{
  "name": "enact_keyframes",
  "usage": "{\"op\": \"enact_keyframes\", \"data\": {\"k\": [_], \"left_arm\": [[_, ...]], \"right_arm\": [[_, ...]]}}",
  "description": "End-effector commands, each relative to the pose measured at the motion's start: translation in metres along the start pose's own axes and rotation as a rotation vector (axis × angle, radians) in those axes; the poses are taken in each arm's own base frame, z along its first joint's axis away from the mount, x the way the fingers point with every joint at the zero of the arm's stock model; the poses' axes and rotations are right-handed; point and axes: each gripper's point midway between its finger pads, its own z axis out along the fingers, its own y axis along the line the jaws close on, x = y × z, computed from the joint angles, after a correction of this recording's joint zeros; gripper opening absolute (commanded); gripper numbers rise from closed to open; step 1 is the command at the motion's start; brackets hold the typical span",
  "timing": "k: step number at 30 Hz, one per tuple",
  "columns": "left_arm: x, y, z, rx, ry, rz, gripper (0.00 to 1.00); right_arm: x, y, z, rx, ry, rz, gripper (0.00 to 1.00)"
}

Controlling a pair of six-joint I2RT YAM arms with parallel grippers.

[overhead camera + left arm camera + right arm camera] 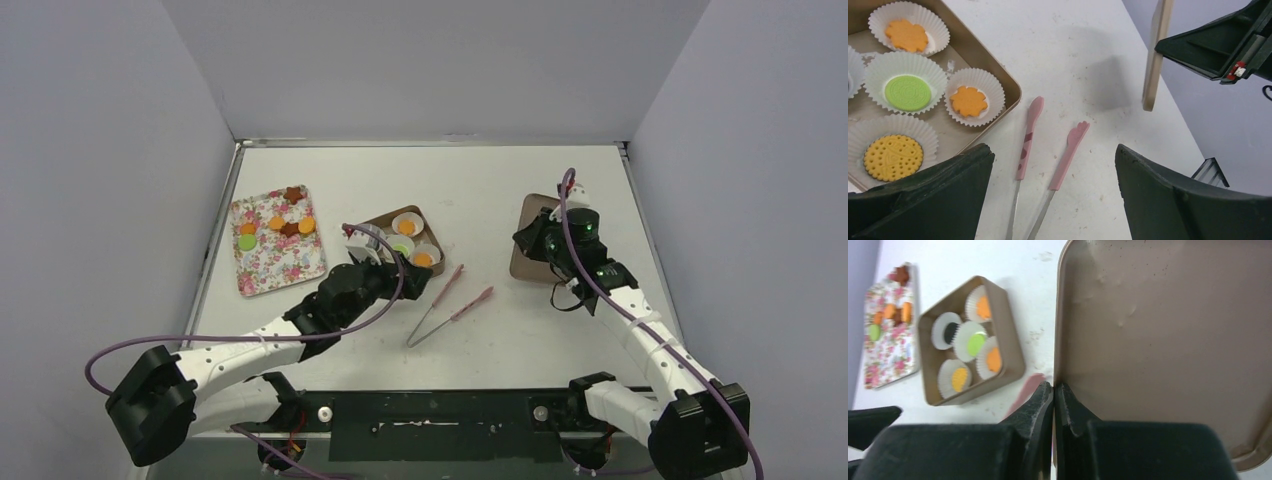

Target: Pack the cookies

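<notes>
Several cookies [277, 223], orange, dark brown and one green, lie on a floral tray [270, 268] at the left. A brown box [405, 213] in the middle holds white paper cups with cookies: two orange flowers [968, 101], a green round [908, 93] and a yellow round [893, 157]. My left gripper [362, 250] is open and empty beside the box, above the pink tongs [1068, 155]. My right gripper [1054, 386] is shut on the edge of the brown lid [1168, 340] and holds it raised at the right [525, 262].
The pink tongs [447, 305] lie on the white table between the two arms, tips toward the box. The lid shows edge-on in the left wrist view [1155, 55]. Grey walls close in the table on three sides.
</notes>
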Motion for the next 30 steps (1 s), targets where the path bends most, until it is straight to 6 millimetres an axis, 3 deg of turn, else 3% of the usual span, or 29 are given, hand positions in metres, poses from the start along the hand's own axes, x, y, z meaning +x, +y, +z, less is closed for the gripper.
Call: {"op": "enact_keyframes", "data": {"k": [1, 8, 18, 24, 30], "left_arm": [[-0.044, -0.041, 0.005, 0.14, -0.128, -0.009, 0.89], [-0.045, -0.063, 0.011, 0.261, -0.137, -0.037, 0.89], [-0.061, -0.082, 0.013, 0.328, -0.289, 0.115, 0.88], [-0.053, -0.106, 0.018, 0.341, -0.379, 0.335, 0.88], [-0.061, -0.11, 0.032, 0.278, -0.466, 0.443, 0.83]], "right_arm": [[-0.035, 0.051, -0.004, -0.256, -0.147, 0.013, 0.0], [-0.054, 0.101, -0.021, -0.544, -0.238, 0.03, 0.0], [-0.087, 0.129, -0.04, -0.617, -0.347, 0.189, 0.0], [-0.094, 0.141, -0.05, -0.658, -0.395, 0.292, 0.0], [-0.101, 0.157, -0.064, -0.715, -0.419, 0.334, 0.0]]}}
